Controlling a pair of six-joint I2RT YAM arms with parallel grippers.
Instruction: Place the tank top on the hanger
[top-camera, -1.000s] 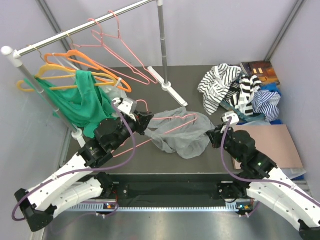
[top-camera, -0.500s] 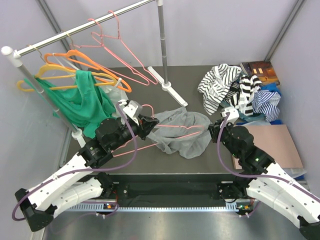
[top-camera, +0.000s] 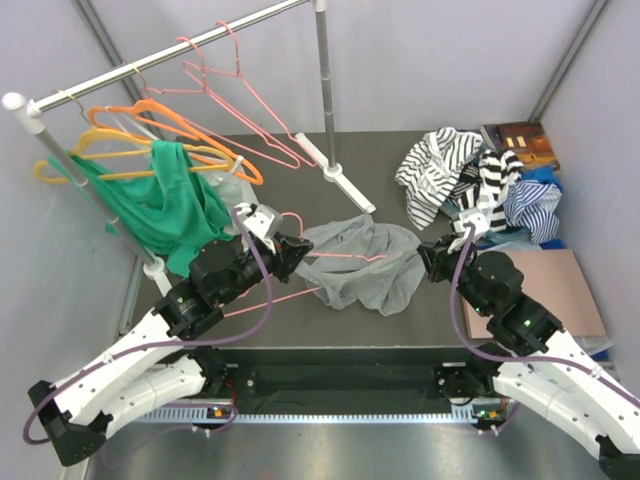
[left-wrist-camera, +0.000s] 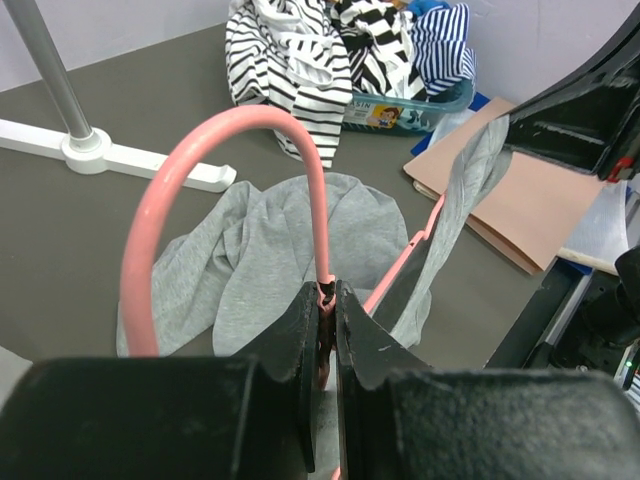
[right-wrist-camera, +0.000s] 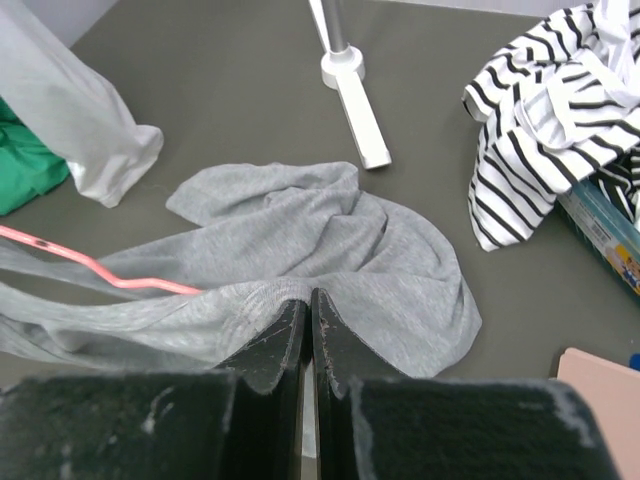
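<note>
The grey tank top lies bunched on the dark table, partly lifted at its right side. It also shows in the left wrist view and the right wrist view. My left gripper is shut on the pink wire hanger at the base of its hook. One hanger arm runs into the tank top's fabric. My right gripper is shut on a strap edge of the tank top and holds it stretched off the table.
A rack at the back left carries orange, yellow and more pink hangers and a green garment. Its foot stands mid-table. Striped clothes fill a bin at the back right. A tan board lies at right.
My right gripper has moved back and up with the tank top strap. My left gripper has turned the hanger, and the tank top has drawn together around the hanger arm.
</note>
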